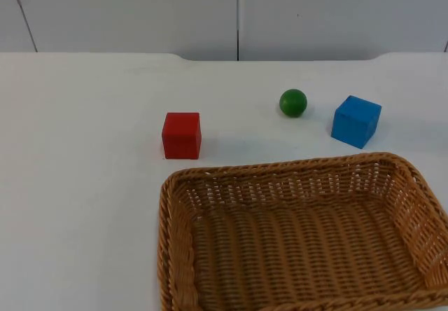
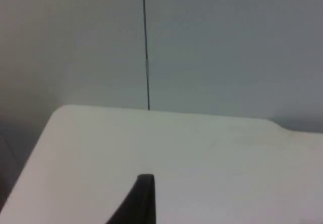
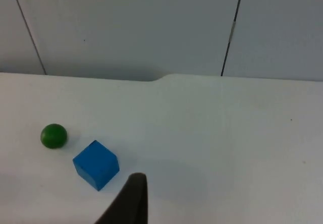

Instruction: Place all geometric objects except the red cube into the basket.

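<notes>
Basket (image 1: 183, 269) sitting w/ nothing inside. Red cube (image 1: 181, 135), ball (image 1: 293, 103), blue cube (image 1: 356, 121) lying on table (image 1: 77, 185) beyond it. Right gripper (image 3: 132, 204) hovering just beside blue cube; L gripper (image 2: 141, 199) over bare table. Finger state: can't tell.

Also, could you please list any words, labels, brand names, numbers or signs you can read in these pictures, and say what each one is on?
None: no readable text in any view.
The red cube, blue cube, green ball and basket have plain surfaces, as do the table and the partition wall.
</notes>
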Tool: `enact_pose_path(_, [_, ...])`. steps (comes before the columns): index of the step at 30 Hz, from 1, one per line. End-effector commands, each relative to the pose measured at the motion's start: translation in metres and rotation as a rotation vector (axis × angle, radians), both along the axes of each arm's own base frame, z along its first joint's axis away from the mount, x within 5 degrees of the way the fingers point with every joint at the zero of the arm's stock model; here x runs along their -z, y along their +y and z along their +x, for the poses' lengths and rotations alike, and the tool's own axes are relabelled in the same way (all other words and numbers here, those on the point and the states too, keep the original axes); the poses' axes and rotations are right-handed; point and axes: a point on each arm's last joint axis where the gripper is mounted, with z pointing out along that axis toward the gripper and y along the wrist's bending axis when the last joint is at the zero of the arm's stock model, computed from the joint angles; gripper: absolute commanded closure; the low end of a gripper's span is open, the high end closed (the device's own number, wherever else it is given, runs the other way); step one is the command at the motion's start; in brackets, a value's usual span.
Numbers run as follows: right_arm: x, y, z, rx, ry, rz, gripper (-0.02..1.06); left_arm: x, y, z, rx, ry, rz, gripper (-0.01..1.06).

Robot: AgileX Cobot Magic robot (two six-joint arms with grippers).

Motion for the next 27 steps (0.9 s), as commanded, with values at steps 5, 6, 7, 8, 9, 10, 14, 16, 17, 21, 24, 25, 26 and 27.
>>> enact_pose_path(5, [0.000,0.003,0.029,-0.011,-0.033,0.008,0.01,0.011,-0.001,0.034,-0.001,0.006,-0.024,0.00])
enact_pose_path(6, [0.001,0.004,0.033,-0.011,-0.028,0.008,0.01,0.016,-0.002,0.042,0.007,0.033,-0.011,0.00])
enact_pose_path(7, [0.001,0.004,0.036,-0.011,-0.026,0.008,0.01,0.021,-0.004,0.050,0.020,0.059,0.005,0.00])
enact_pose_path(8, [0.000,0.004,0.038,-0.011,-0.026,0.008,0.01,0.025,-0.006,0.059,0.036,0.080,0.019,0.00])
enact_pose_path(9, [0.000,0.004,0.038,-0.011,-0.026,0.008,0.01,0.025,-0.006,0.059,0.036,0.080,0.019,0.00])
enact_pose_path(10, [-0.002,0.004,0.040,-0.012,-0.032,0.008,0.01,0.026,-0.010,0.068,0.056,0.091,0.032,0.00])
enact_pose_path(14, [-0.008,0.004,0.042,-0.013,-0.055,0.009,0.01,0.037,-0.039,0.109,0.176,0.157,0.096,0.00])
enact_pose_path(16, [-0.013,0.004,0.041,-0.011,-0.060,0.010,0.01,0.047,-0.066,0.134,0.263,0.183,0.138,0.00])
enact_pose_path(17, [-0.014,0.004,0.041,-0.010,-0.060,0.010,0.01,0.047,-0.080,0.145,0.303,0.174,0.156,0.00])
enact_pose_path(21, [-0.018,0.004,0.040,-0.005,-0.045,0.009,0.01,0.057,-0.120,0.183,0.386,0.173,0.172,0.00])
enact_pose_path(24, [-0.020,0.003,0.038,-0.001,-0.029,0.009,0.01,0.062,-0.147,0.203,0.434,0.162,0.165,0.00])
enact_pose_path(25, [-0.022,0.003,0.038,0.001,-0.029,0.009,0.01,0.066,-0.161,0.212,0.461,0.156,0.163,0.00])
enact_pose_path(26, [-0.023,0.003,0.038,0.001,-0.032,0.007,0.01,0.068,-0.175,0.220,0.485,0.144,0.166,0.00])
enact_pose_path(27, [-0.024,0.003,0.038,0.001,-0.033,0.007,0.01,0.076,-0.186,0.228,0.504,0.148,0.172,0.00])
